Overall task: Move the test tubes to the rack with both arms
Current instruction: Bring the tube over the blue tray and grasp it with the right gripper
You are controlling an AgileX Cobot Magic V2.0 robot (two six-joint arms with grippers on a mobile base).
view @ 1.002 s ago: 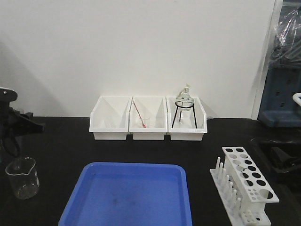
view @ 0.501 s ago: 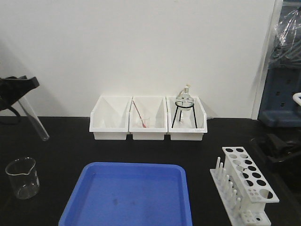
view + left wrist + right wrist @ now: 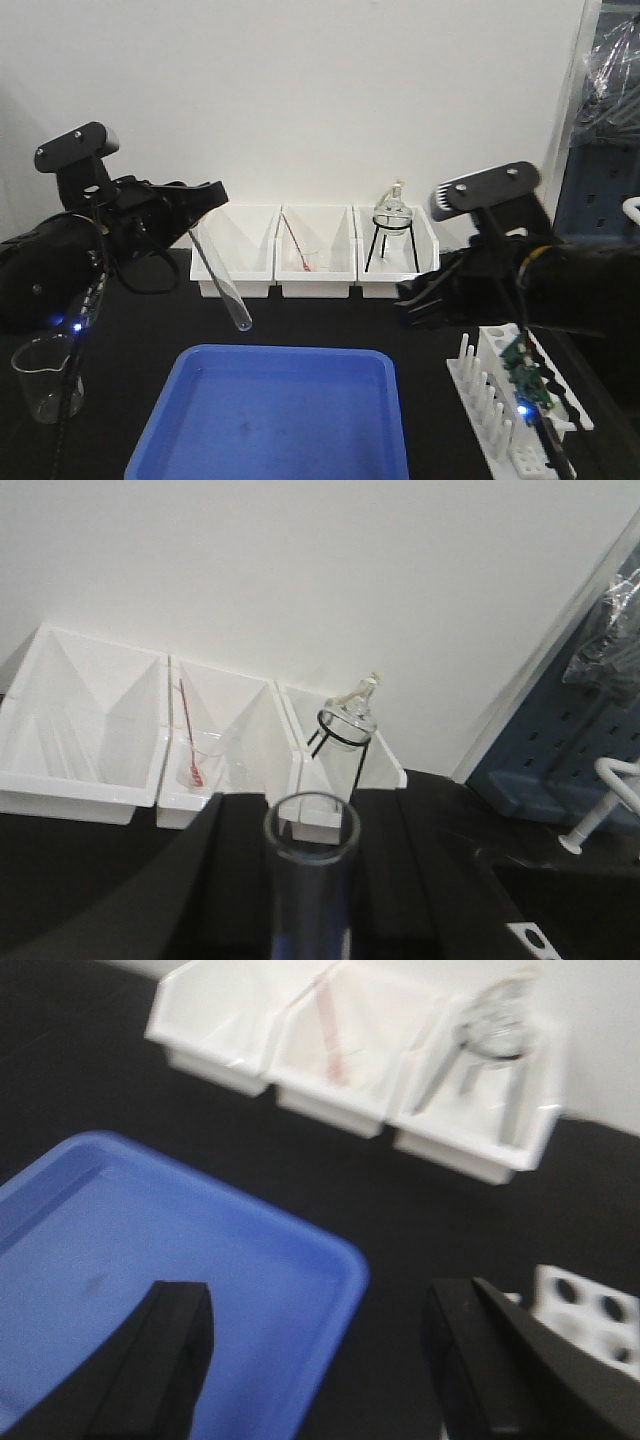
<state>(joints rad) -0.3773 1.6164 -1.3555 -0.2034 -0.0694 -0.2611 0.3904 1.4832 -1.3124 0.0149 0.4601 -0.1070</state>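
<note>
My left gripper [image 3: 203, 205] is shut on a clear glass test tube [image 3: 222, 282] and holds it in the air, slanting down to the right, its rounded end just above the blue tray's far left edge. In the left wrist view the tube's open mouth [image 3: 311, 852] sits between the black jaws of my left gripper [image 3: 310, 802]. My right gripper [image 3: 412, 302] is open and empty, in the air left of the white rack [image 3: 545, 395]. The right wrist view shows my right gripper [image 3: 320, 1350] with its jaws wide apart over the tray's corner, and the rack [image 3: 590, 1310] at the right edge.
A blue tray [image 3: 270, 420] lies at the front centre. Three white bins [image 3: 240, 262] stand at the back, one with a reddish rod [image 3: 297, 245], one with a flask on a tripod [image 3: 392, 225]. A glass beaker [image 3: 45, 378] stands front left, partly behind my left arm.
My left arm has swung in from the left edge to the right, carrying the tube towards the tray. My right arm has come into view from the right, above the rack.
</note>
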